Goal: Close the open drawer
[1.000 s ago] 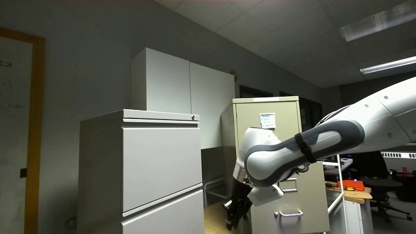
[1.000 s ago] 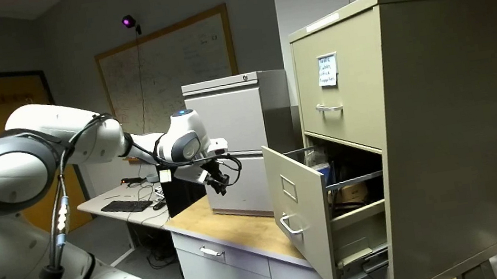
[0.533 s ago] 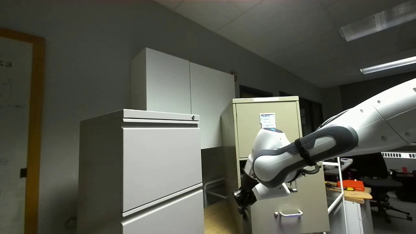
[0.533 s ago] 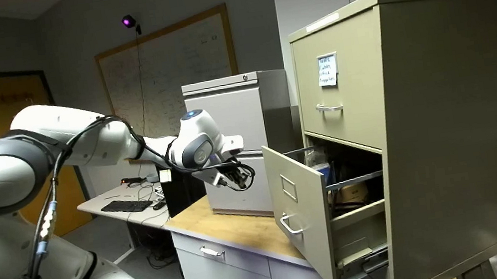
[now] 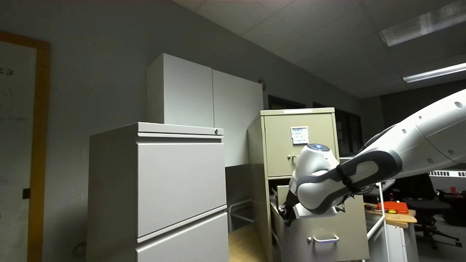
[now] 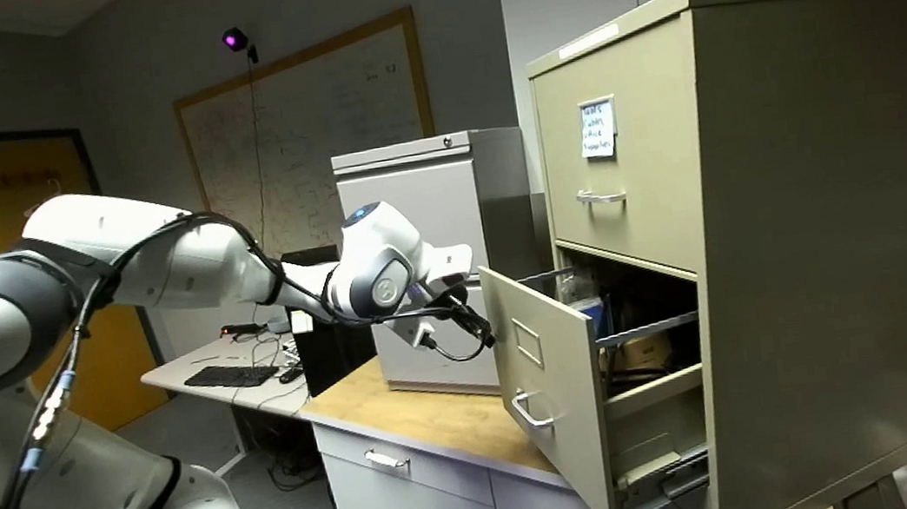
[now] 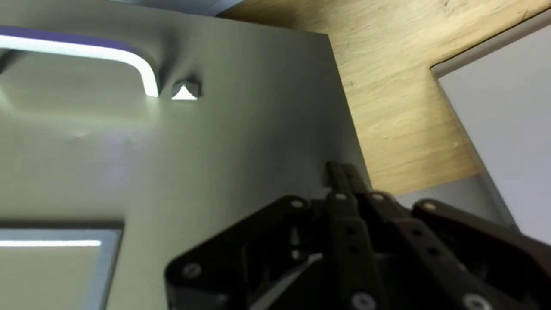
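Observation:
The open drawer sticks out from under the top drawer of the beige cabinet. Its beige side panel and the contents behind its front show in that exterior view. Its front also shows in an exterior view and in the wrist view, with a silver handle. My gripper is shut with its fingertips together and nothing between them. The fingertips are at the drawer front near its side edge, in both exterior views. I cannot tell whether they touch it.
The wide pale grey cabinet stands beside the drawer on the wooden counter; it also shows in the wrist view. Above the drawer is a shut beige drawer front with a label. A white frame stands beside the beige cabinet.
My gripper has moved rightward in both exterior views, from in front of the pale grey cabinet to the open drawer's front edge. The drawer has not visibly moved.

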